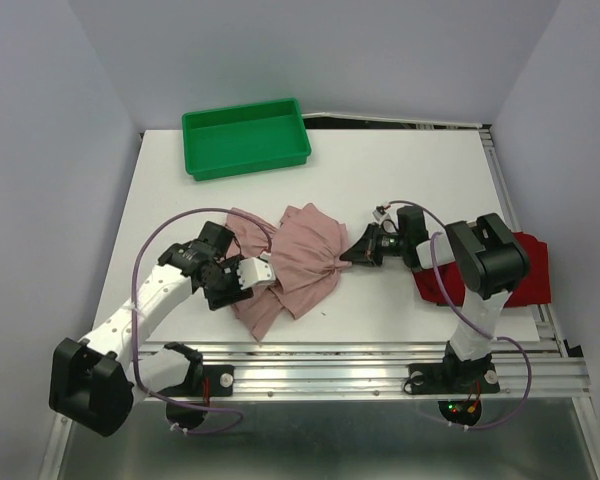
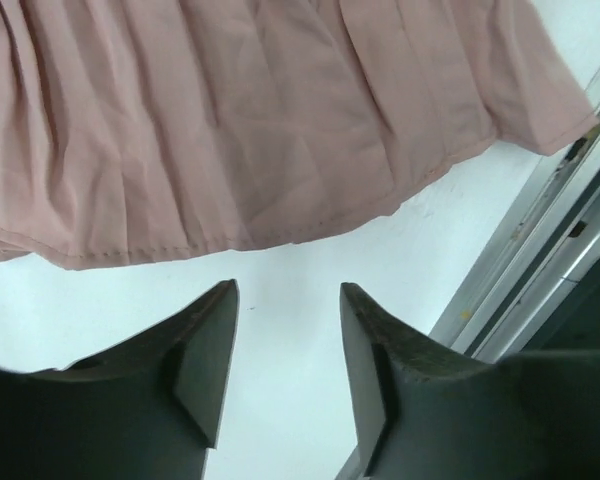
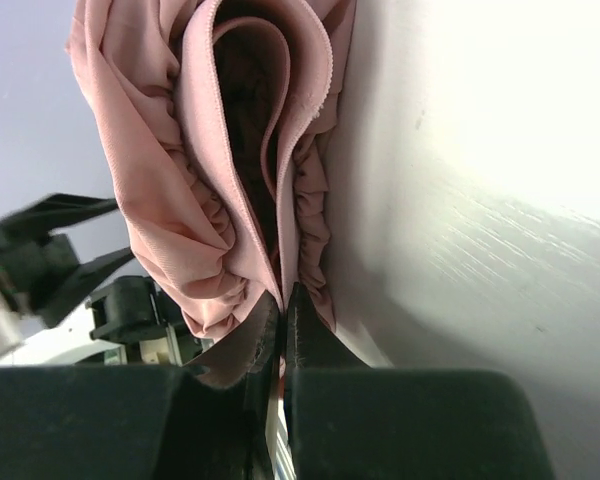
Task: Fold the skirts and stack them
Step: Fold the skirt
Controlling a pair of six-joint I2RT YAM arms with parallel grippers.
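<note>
The dusty pink ruffled skirt lies bunched in the middle of the white table. My right gripper is shut on its gathered waistband edge at the skirt's right end; the right wrist view shows the pink skirt pinched between the closed fingers. My left gripper is open and empty at the skirt's left side; in the left wrist view the skirt's hem lies just beyond the parted fingers. The dark red skirt lies at the right table edge, partly hidden under the right arm.
A green plastic tray stands at the back left of the table. A metal rail runs along the near edge. Grey walls close in on the left, right and back.
</note>
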